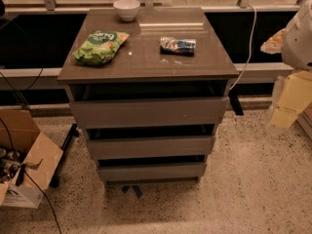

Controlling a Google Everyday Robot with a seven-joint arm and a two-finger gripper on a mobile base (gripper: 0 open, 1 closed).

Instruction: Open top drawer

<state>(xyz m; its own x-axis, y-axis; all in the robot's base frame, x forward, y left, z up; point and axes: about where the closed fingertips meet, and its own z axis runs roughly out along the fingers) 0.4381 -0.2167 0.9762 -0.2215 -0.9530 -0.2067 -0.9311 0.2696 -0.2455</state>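
Standing at centre view is a grey-brown drawer unit; its top is entered as the table (146, 57).

1. Top drawer (148, 112): set directly under the table top, the widest of three. The front is plain and handleless, its long axis running 9 to 3 o'clock. A dark slot is seen along its upper edge. It is judged shut or nearly so; nothing of its contents is shown.

2. Gripper (287, 106): recorded at the 3 o'clock edge of the view, well apart from the unit, pale yellow beneath a white arm (300, 33) segment. It is spread fully open.

3. Governing relation: the top drawer lies at about 9 o'clock from the gripper. The pull is judged to be needed toward 6 o'clock, across the panel's long axis, with the upper slot as the likely purchase.

4. Middle drawer (150, 146) and bottom drawer (151, 170): stacked below, contents hidden.

5. On the table: bowl (126, 9) at 12 o'clock, seemingly empty; green snack bag (100, 47) at 10 o'clock; blue packet (178, 45) at 1 o'clock.

6. Cardboard box (27, 160): at 8 o'clock, flaps open, with dark unidentified items inside.
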